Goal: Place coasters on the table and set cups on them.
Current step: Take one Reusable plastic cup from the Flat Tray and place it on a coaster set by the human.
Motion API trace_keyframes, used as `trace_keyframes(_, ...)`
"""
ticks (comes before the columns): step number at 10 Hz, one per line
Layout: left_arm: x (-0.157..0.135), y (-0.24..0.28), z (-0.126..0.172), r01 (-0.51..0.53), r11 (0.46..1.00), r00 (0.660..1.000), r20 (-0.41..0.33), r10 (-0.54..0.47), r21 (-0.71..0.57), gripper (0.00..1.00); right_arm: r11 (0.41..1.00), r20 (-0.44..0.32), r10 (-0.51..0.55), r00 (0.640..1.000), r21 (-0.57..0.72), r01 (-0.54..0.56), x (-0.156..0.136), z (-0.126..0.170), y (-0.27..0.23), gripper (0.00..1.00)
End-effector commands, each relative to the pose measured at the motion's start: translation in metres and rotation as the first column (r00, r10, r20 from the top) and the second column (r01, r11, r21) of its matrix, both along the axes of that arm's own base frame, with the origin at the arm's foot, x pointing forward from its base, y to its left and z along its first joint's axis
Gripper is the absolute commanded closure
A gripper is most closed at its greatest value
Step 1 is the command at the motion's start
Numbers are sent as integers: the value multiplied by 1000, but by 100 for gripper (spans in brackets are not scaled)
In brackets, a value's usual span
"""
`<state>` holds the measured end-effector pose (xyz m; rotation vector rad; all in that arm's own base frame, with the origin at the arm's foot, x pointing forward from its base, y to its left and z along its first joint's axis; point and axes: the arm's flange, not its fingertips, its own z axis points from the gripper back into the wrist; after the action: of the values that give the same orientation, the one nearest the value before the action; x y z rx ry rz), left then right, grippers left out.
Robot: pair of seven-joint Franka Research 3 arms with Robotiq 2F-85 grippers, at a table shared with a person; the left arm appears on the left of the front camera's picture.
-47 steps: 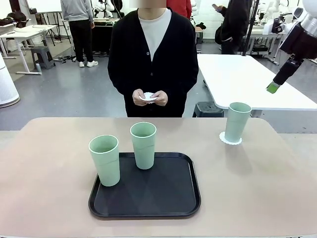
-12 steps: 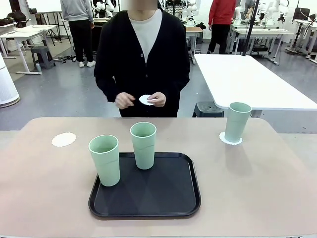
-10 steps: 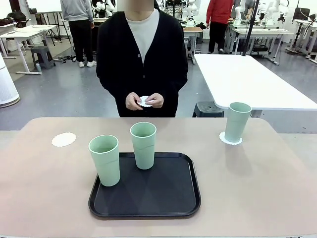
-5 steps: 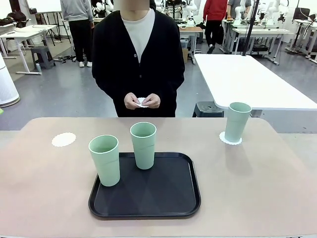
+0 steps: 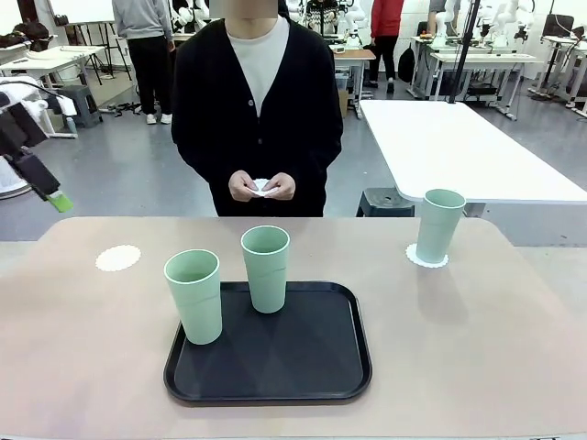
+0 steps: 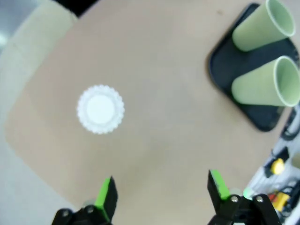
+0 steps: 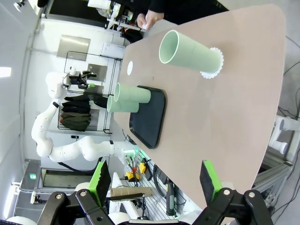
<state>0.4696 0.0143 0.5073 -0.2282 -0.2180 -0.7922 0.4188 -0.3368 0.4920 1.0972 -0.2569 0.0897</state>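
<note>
Two changes against a few seconds back: a bare coaster [image 5: 118, 258] now lying flat at about 10 o'clock on the surface [image 5: 477, 348], and the left claw [image 5: 57, 200] newly arrived off the 9 o'clock edge. Seen from its own wrist, hanging above that doily with fingers spread wide, nothing between them. Reads as a landing spot ready and unfilled, with a cup due next.

Already done at 2 o'clock: finished tumbler [image 5: 439, 225] upright on the second coaster [image 5: 412, 256], scalloped rim peeking out round the base. Left to move, toward 6 o'clock on the black tray [image 5: 312, 357]: far tumbler [image 5: 265, 268] and near tumbler [image 5: 194, 295], both upright. Held at 12 o'clock in the person's hands [image 5: 275, 187]: a third doily [image 5: 260, 187].

Right claw [image 7: 153, 172] likewise released, gripping nothing, well clear of the surface.

Coasters thin, white, round, lace-edged, slightly wider than a cup's base. Tumblers pale mint, tapered, handleless, plain.
</note>
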Motion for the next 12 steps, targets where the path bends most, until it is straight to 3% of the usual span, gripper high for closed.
trace_keyframes(1,-4,-14,-11,72,995,996,54,-76,68,0,1000,2,-9,1000,10,9,1,2,1,0)
trace_keyframes(3,-4,-36,-22,127,986,989,60,-134,108,0,1000,2,-9,1000,10,9,1,2,1,0)
trace_keyframes(9,0,-37,-19,105,991,993,42,-109,77,0,1000,2,-9,1000,10,9,1,2,1,0)
trace_keyframes(10,-3,-41,-23,322,947,941,112,-320,-5,0,1000,2,-9,1000,10,9,1,2,1,0)
trace_keyframes(12,-9,-57,-26,530,842,832,256,-493,-104,0,1000,2,-9,1000,10,9,1,2,1,0)
